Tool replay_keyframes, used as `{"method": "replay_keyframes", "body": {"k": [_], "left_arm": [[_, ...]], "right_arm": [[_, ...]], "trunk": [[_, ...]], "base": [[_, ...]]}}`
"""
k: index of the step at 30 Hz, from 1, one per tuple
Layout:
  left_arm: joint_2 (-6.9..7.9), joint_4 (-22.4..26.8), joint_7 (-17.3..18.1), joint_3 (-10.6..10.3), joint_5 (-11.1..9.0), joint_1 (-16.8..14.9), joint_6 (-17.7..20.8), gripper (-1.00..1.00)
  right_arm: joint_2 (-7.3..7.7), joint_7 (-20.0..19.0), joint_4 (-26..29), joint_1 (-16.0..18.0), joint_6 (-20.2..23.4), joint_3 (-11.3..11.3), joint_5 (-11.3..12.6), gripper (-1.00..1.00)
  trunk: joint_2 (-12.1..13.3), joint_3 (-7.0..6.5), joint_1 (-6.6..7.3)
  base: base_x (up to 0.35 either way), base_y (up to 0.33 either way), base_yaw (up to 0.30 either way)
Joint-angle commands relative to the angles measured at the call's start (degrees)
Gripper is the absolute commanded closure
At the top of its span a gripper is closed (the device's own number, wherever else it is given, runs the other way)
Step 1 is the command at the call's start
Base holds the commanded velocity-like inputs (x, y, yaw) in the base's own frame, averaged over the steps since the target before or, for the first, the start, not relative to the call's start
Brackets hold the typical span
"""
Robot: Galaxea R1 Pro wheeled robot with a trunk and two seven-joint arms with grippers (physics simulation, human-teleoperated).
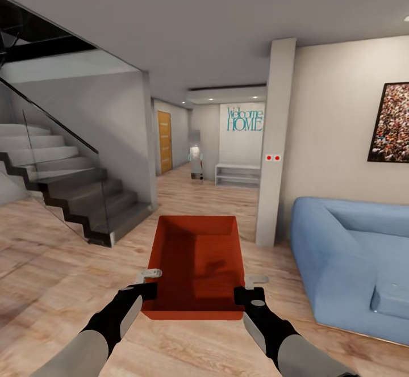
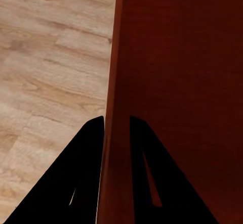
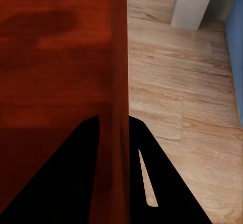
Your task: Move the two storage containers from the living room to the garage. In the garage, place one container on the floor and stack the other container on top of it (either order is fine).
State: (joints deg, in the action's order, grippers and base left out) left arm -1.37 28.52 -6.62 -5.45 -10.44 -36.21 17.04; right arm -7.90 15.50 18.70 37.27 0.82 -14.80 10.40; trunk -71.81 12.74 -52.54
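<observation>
A red-orange storage container (image 1: 196, 263) hangs in front of me above the light wood floor of the living room, held level by both arms. My left gripper (image 1: 149, 286) is shut on its left wall (image 2: 115, 82), one finger on each side. At the opposite side, my right gripper (image 1: 249, 290) pinches the right wall (image 3: 119, 82) the same way. The container is empty and open at the top.
A blue sofa (image 1: 352, 258) stands close on the right, with a white pillar (image 1: 275, 144) beside it. A dark staircase (image 1: 79, 195) with a glass rail rises on the left. Between them a hallway runs toward a wooden door (image 1: 164, 141) and a white bench (image 1: 237, 175).
</observation>
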Motion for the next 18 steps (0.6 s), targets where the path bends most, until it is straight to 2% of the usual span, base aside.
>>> {"method": "replay_keyframes", "body": {"k": [1, 18], "left_arm": [[0.20, 0.0, -1.6, 0.1, 0.5, 0.0, 0.4, 1.00], [0.23, 0.1, -1.7, 0.1, 0.5, 0.0, 0.4, 1.00]], "right_arm": [[0.07, 3.4, 0.3, 0.1, 0.1, 1.0, -0.7, 1.00], [0.00, 3.4, 0.3, 0.1, 0.0, 1.0, -0.7, 1.00]], "trunk": [[0.0, 0.07, -0.04], [0.0, 0.07, -0.04]], "base": [[0.321, 0.000, 0.000], [0.321, 0.000, 0.000]]}}
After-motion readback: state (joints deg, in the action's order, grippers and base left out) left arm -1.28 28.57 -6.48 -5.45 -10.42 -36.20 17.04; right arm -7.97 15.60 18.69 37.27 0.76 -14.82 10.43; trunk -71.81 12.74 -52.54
